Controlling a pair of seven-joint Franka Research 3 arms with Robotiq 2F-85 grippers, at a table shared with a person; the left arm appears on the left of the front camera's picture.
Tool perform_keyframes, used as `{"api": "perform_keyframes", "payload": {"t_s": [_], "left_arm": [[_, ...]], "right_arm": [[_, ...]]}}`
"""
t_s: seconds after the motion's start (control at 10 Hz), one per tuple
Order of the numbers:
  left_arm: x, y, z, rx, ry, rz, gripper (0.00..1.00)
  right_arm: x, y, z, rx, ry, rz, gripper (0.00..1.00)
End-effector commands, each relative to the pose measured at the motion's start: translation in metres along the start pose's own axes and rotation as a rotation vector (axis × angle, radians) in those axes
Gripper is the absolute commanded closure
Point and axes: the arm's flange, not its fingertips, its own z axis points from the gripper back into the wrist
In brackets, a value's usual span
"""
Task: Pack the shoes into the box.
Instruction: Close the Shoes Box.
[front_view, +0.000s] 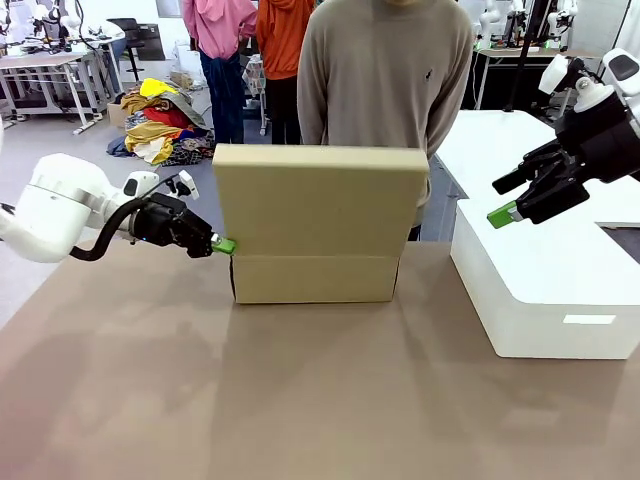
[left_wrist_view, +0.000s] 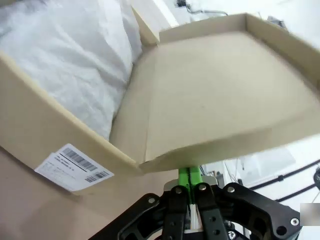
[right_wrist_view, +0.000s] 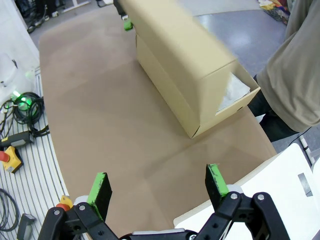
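The left gripper (front_view: 222, 245), clenched, pushes against the left edge of the raised flap lid (front_view: 318, 198) on the shallow brown cardboard shoebox (front_view: 315, 278) at mid-table; that thin hold could slip and drop the lid shut. The right gripper (front_view: 512, 200) hangs released above the white plastic bin (front_view: 540, 290). The left wrist view reveals the white tissue lining (left_wrist_view: 70, 55), hidden from the front.

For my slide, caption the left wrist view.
Shut left gripper under the box lid's edge, white tissue inside.

Shoes perhaps hidden inside box (front_view: 315, 277)
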Motion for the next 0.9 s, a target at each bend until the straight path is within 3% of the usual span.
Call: {"api": "perform_keyframes", "payload": {"t_s": [0.0, 0.4, 0.7, 0.8], "left_arm": [[0.003, -0.021, -0.002, 0.072, -0.087, -0.016, 1.0], [0.036, -0.06, 0.012, 0.345, -0.02, -0.052, 1.0], [0.051, -0.069, 0.027, 0.393, 0.047, -0.021, 1.0], [0.046, -0.066, 0.019, 0.372, -0.008, -0.056, 1.0]], "right_arm": [[0.001, -0.002, -0.001, 0.014, -0.028, 0.004, 0.0], [0.001, -0.002, -0.001, 0.014, -0.028, 0.004, 0.0], [0.001, -0.002, -0.001, 0.014, -0.028, 0.004, 0.0], [0.001, -0.002, -0.001, 0.014, -0.028, 0.004, 0.0]]}}
